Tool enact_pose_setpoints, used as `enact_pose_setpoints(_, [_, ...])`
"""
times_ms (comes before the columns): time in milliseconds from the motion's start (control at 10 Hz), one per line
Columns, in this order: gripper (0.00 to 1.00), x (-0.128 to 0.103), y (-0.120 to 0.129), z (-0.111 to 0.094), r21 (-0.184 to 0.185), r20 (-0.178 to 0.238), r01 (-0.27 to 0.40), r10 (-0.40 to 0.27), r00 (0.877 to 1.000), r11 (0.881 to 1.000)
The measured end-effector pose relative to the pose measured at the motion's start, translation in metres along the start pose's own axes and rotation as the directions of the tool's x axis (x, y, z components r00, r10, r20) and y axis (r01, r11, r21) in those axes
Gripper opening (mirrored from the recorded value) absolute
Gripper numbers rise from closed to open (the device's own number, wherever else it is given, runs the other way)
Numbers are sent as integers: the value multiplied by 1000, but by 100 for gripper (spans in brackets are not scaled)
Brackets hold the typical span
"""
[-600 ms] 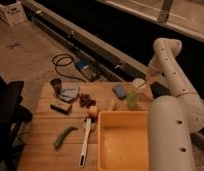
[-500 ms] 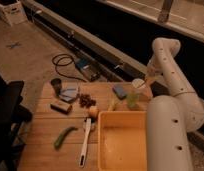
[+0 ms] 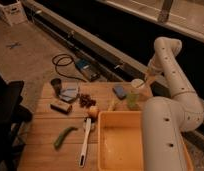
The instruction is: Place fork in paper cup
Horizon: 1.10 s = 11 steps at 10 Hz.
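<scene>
At the far right edge of the wooden worktop (image 3: 45, 150) stands the paper cup (image 3: 134, 96), upright, its round pale rim facing up and a yellowish-green object in front of it. Our tool (image 3: 146, 79) hangs just beside and slightly above that rim, on the cup's right, at the end of the white arm (image 3: 167, 52), which bends over from the back and comes down toward it. The tool is slightly open and opening, but we cannot tell whether it has hold of anything. Just left of the cup lies a small blue object (image 3: 119, 91). A large yellow bin (image 3: 106, 150) fills the near right part of the worktop, partly hidden by the thick white lower link of the arm. Along the bin's left side lies a long white utensil (image 3: 85, 142), well apart from the cup; we cannot make out whether it is a fork. Near its upper end sits a small round yellowish fruit (image 3: 93, 111), and to its left a green pod-shaped thing (image 3: 64, 136). Farther back we see a dark reddish cluster (image 3: 86, 100), a brown block (image 3: 61, 106), a grey-blue pad (image 3: 70, 92) and, beside that pad, a small dark cup (image 3: 56, 84). A coiled black cable (image 3: 64, 62) lies on the floor beyond the worktop.
</scene>
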Motion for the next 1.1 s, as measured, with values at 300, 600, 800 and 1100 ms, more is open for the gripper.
enact_pose_setpoints(300, [64, 2, 2, -5, 10, 44, -12, 12, 999, 1000])
enact_pose_setpoints(600, [80, -1, 1, -12, 26, 82, -14, 12, 997, 1000])
enact_pose_setpoints(800, [80, 1, 4, -17, 27, 94, -19, 17, 995, 999])
enact_pose_setpoints(1100, [80, -1, 3, -16, 25, 94, -17, 15, 995, 1000])
